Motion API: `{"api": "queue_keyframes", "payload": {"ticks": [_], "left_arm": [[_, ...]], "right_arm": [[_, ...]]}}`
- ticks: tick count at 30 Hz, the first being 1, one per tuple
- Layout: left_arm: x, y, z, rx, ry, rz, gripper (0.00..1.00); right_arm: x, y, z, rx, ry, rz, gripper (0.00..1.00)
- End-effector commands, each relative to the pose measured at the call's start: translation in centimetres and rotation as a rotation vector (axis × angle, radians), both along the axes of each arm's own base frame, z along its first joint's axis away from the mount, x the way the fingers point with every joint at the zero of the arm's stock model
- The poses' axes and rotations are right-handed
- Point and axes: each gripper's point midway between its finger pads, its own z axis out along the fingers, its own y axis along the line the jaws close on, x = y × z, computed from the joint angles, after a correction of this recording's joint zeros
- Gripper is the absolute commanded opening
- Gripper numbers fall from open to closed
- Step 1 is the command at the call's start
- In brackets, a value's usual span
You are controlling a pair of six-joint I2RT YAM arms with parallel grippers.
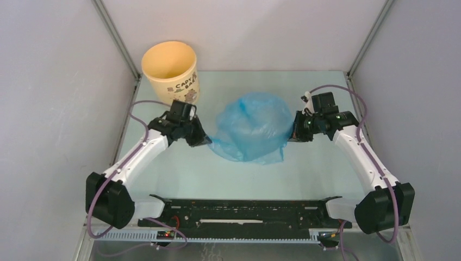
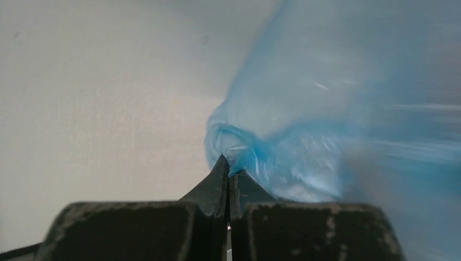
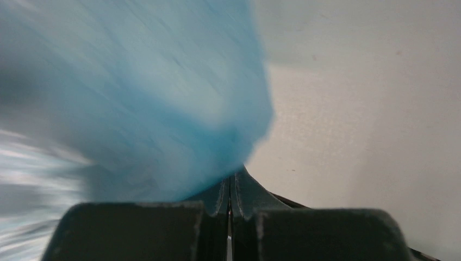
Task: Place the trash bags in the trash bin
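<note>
Because the light-blue trash bag [image 1: 253, 126] is limp film that would sag shut under 1 grip, both arms hold it at once, 1 on each side of its edge. The left gripper [image 1: 202, 139] sits just in front of the trash bin [image 1: 169, 68], between the bin and the bag. Its wrist view shows the 2 fingers pressed together with a puckered fold of blue film pinched at their tips. The right gripper [image 1: 294, 134] is on the side of the bag away from the bin, well apart from it. Its fingers are also closed, with film bunched right at the tips; blur hides the pinch itself, but I judge it clamped on the bag. Between the 2 grips the bag billows into a rounded dome, its loose lower edge trailing onto the pale table [image 1: 179, 179] on the side turned away from the bin. The bin stands upright with its mouth open, not touching the bag, and nothing shows inside it, so the transfer looks barely started. The next move likely calls for the right gripper to let go and the left arm to take the bag on to the bin alone, with the trailing edge raised above the rim. The thin film could slip from a pinch, or a dragging edge could catch the rim and tip the bin.
</note>
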Motion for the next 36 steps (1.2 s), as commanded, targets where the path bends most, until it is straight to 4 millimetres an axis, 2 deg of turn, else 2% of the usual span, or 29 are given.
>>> {"api": "queue_keyframes", "payload": {"ticks": [1,4,7,9,10,11,12,13,16,18,20,21,23,24,27,30,33,36], "left_arm": [[4.2,-2.4,12.9,-0.158,-0.364,-0.084,0.00],[5.6,-3.4,18.8,-0.201,-0.482,-0.125,0.00],[5.9,-3.1,25.4,-0.227,-0.649,-0.122,0.00],[5.8,-2.5,27.9,-0.229,-0.730,-0.101,0.00],[5.9,-2.1,28.1,-0.217,-0.744,-0.083,0.00],[6.2,-1.7,27.2,-0.195,-0.726,-0.056,0.00],[6.4,-1.3,25.4,-0.165,-0.675,-0.031,0.00],[6.6,-1.0,22.8,-0.134,-0.590,-0.014,0.00],[5.2,-1.2,14.3,-0.096,-0.301,-0.052,0.00],[3.6,-1.1,10.3,-0.091,-0.190,-0.055,0.00],[2.4,-1.1,9.1,-0.126,-0.190,-0.039,0.00],[2.1,-1.2,9.6,-0.156,-0.226,-0.039,0.00],[1.7,-1.2,11.6,-0.194,-0.323,-0.048,0.00],[1.5,-1.1,12.7,-0.204,-0.365,-0.058,0.00],[1.0,-1.3,17.8,-0.240,-0.514,-0.118,0.00],[0.4,-1.8,25.5,-0.291,-0.706,-0.202,0.00],[-0.2,-1.3,32.5,-0.289,-0.888,-0.227,0.00],[0.1,0.2,36.8,-0.250,-0.995,-0.148,0.00]], "right_arm": [[2.0,2.2,7.1,0.151,-0.205,0.042,0.00],[3.4,2.5,10.8,0.159,-0.259,0.064,0.00],[4.2,2.3,14.3,0.144,-0.300,0.075,0.00],[4.7,2.1,16.0,0.144,-0.335,0.067,0.00],[5.1,1.9,16.3,0.143,-0.341,0.052,0.00],[5.4,1.7,16.1,0.147,-0.334,0.040,0.00],[5.6,1.7,15.3,0.156,-0.307,0.036,0.00],[5.8,1.7,14.1,0.167,-0.262,0.037,0.00],[5.3,1.8,9.0,0.164,-0.109,0.047,0.00],[4.3,1.6,5.4,0.146,-0.038,0.038,0.00],[3.0,1.6,3.2,0.143,0.010,0.043,0.00],[2.4,1.7,2.9,0.138,0.020,0.054,0.00],[1.5,2.0,3.3,0.117,-0.007,0.088,0.00],[1.1,2.3,4.1,0.128,-0.038,0.105,0.00],[0.0,3.6,8.2,0.213,-0.165,0.171,0.00],[-0.5,4.5,13.8,0.280,-0.336,0.229,0.00],[-0.7,4.3,18.7,0.292,-0.475,0.258,0.00],[0.2,3.0,21.2,0.290,-0.535,0.213,0.00]]}}
